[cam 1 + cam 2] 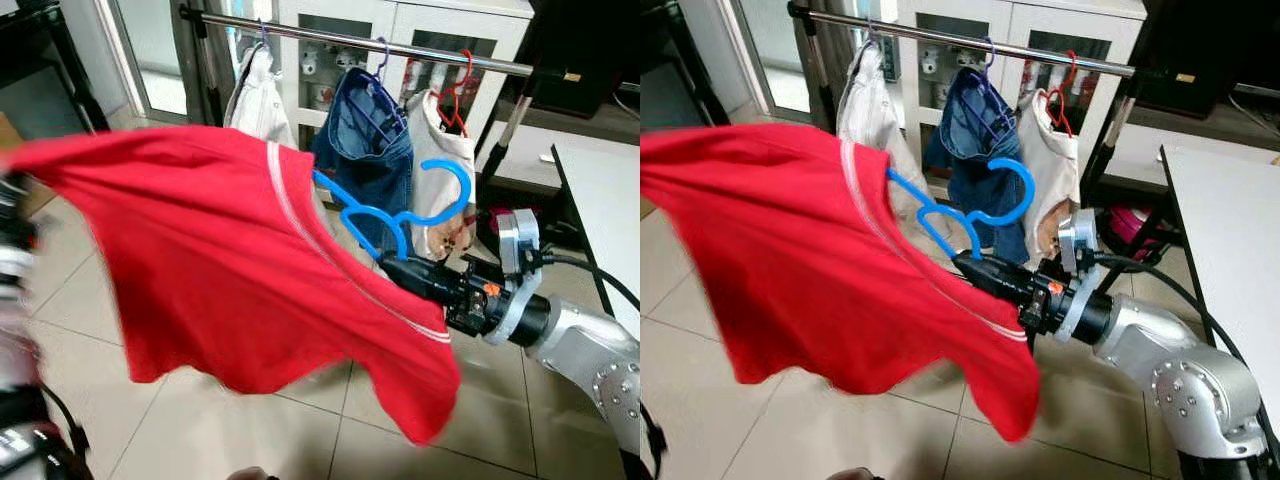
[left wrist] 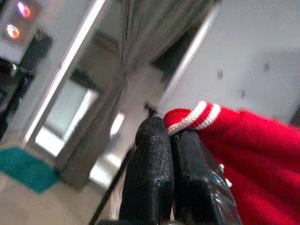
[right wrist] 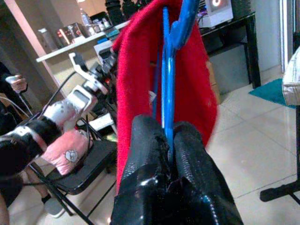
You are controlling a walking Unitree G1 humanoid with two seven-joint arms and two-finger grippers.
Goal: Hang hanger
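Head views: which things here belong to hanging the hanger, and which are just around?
Job:
blue hanger
red shirt
right gripper
left gripper
rail

Around:
jeans
white table
cabinet

Head stereo pair: looks forward and down from above; both eyes share the clothes rail (image 1: 400, 48), red shirt (image 1: 210, 260) and blue hanger (image 1: 970, 205). Left wrist camera: close range, sights along its fingers (image 2: 154, 173) at the shirt's cuff. Right wrist camera: close range, faces along the hanger toward a seated person (image 3: 11, 93).
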